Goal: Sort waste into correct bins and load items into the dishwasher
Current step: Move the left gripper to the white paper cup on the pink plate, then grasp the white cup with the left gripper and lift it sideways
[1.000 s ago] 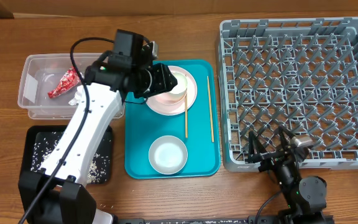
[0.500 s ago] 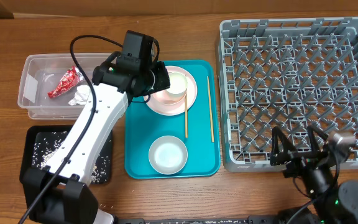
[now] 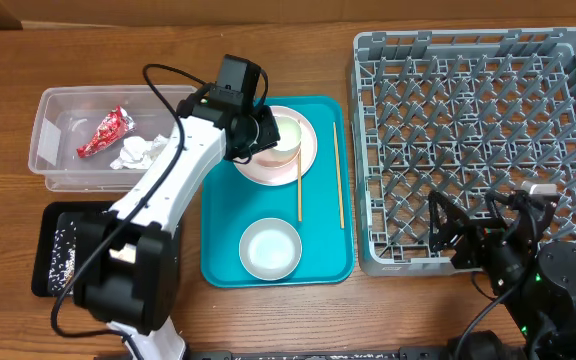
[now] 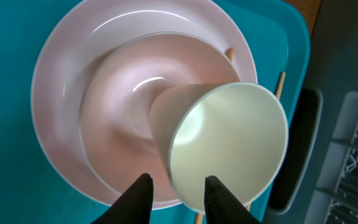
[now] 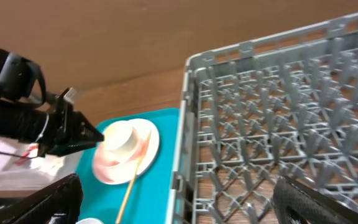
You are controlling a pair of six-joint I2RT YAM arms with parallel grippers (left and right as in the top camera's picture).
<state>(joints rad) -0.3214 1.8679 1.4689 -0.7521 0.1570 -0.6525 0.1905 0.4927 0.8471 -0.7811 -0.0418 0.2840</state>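
Left gripper (image 4: 176, 186) sits low over the cup (image 4: 229, 143), fingers (image 4: 138, 196) partly open with the near edge of the cup's rim between them. No contact shows, nothing held. The cup stands upright, mouth toward the wrist camera, in the pink bowl (image 4: 117, 106), which sits on the plate (image 4: 48, 93) on the teal tray (image 3: 218, 230).

Cup looks light, rigid and glossy, so likely slick, and breakable if ceramic. It will probably skid in the smooth bowl if nudged. Best hold is a pinch on the wall at the rim, one finger inside and one outside, closed gently. The body looks too wide and round for a side grab at this opening.

Right gripper (image 3: 465, 232) is spread wide and empty, at the near edge of the rack (image 3: 478, 140), well apart from the cup. One chopstick lies across the plate's edge, the other beside the plate.
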